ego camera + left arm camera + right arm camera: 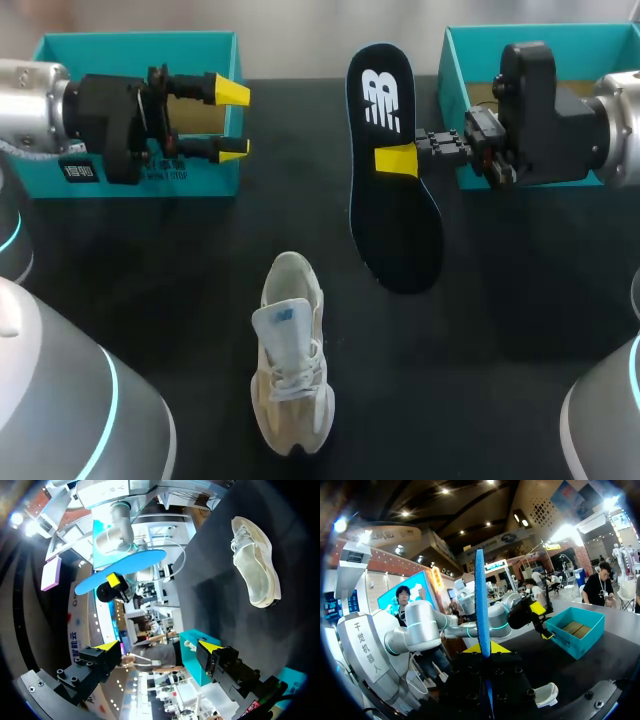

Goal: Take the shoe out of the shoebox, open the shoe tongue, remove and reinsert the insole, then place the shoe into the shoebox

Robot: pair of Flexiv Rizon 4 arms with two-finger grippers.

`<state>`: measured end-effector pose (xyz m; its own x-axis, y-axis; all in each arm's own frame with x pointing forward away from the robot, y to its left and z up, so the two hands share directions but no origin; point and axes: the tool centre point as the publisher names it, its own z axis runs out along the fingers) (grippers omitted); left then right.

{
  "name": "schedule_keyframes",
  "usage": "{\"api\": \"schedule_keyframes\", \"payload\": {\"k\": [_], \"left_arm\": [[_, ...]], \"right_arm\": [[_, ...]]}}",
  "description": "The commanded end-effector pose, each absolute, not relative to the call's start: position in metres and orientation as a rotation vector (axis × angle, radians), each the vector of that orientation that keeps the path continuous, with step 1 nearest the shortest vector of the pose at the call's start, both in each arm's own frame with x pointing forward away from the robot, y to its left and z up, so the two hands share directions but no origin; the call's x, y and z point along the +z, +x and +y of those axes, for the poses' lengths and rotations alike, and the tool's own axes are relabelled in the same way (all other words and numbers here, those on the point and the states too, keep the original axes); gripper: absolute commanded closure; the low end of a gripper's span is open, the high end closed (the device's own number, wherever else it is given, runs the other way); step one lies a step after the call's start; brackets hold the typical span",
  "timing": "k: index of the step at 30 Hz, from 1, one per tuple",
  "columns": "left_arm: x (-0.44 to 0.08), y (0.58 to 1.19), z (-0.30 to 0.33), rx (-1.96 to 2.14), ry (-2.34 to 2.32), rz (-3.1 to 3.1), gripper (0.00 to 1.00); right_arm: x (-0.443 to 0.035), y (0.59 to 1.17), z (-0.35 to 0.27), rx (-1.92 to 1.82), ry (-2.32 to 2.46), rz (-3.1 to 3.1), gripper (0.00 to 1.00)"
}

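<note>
Shoe (292, 370): on counter (150, 250), tongue raised, between the arms.
Insole (395, 230): aloft, pinched mid-length by right jaws.
Left jaws: wide, empty.
Reinsertion: probably best toe-end first, left jaws steadying shoe.

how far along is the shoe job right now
Done: the shoe is out on the table, its tongue looks lifted, and the insole is out. In hand: the right gripper has its fingers shut on the insole, holding it above the table. The left gripper is open and empty. Left: reinserting the insole and putting the shoe back into the shoebox.
</note>
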<state>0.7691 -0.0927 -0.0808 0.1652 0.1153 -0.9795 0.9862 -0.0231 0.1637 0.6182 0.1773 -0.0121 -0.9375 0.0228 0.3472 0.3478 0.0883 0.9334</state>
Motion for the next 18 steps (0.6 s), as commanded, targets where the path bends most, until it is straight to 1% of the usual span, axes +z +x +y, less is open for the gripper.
{"api": "schedule_keyframes", "payload": {"k": [1,5,18], "left_arm": [[-0.081,0.775,-0.094,-1.051,1.395,1.154,0.00],[-0.081,0.775,-0.094,-1.051,1.395,1.154,0.00],[-0.081,0.775,-0.094,-1.051,1.395,1.154,0.00]], "right_arm": [[-0.013,0.619,0.180,-1.935,-0.372,-2.122,1.00],[-0.013,0.619,0.180,-1.935,-0.372,-2.122,1.00],[-0.035,0.747,0.157,-1.721,-0.599,-1.932,1.00]]}}
